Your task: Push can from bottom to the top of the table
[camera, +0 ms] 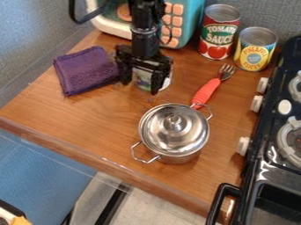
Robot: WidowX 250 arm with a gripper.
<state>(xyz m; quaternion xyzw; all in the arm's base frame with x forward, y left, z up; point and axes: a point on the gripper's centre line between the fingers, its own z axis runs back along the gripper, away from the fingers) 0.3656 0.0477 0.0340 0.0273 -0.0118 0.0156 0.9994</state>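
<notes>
A small metal can with a green-and-white label [143, 80] stands between the fingers of the black two-finger gripper [140, 88], partly hidden by them, toward the back of the brown wooden tabletop [111, 118]. The fingers are wide apart; whether they touch the can, I cannot tell. Just left of them lies a folded purple cloth [86, 70]. Below them in the view sits a shiny steel pot with a lid [174, 130], and to their right a fork with a red handle [206, 91] slants, its tines away from the pot. Behind the fingers is a teal and white toy microwave with orange buttons [189, 22]; beyond them to the upper right stand a red-labelled can [218, 33] and a yellow-labelled can [255, 49]. Farther right is a black toy stove with white knobs [258, 169]. A grey-blue wall [35, 44] rises behind, and blue flooring [41, 176] shows past the table's front edge.
</notes>
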